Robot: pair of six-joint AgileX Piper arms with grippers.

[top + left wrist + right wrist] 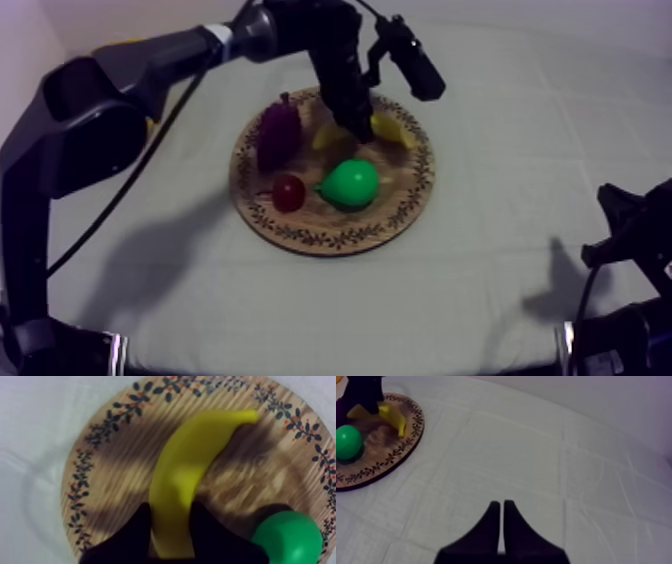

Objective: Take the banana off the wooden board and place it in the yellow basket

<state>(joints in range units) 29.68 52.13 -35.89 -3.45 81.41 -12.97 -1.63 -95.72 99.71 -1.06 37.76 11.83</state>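
The left gripper point(172, 510) pinches the banana point(192, 458) near the board's point(117, 483) far edge. Lift it straight up, clear of the pear point(287, 538). The right gripper point(501, 507) is pressed together.

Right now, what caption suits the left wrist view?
Left claw closed round the banana on the wooden board.

Wooden board point(120, 491) shows bare grain, matt and slightly rough, with the rim pattern printed flat on it. Banana point(185, 471) looks like smooth plastic with a soft sheen. Pear point(287, 538) is smooth plastic too, and glossier. Cloth point(536, 451) is matt, soft and lightly creased.
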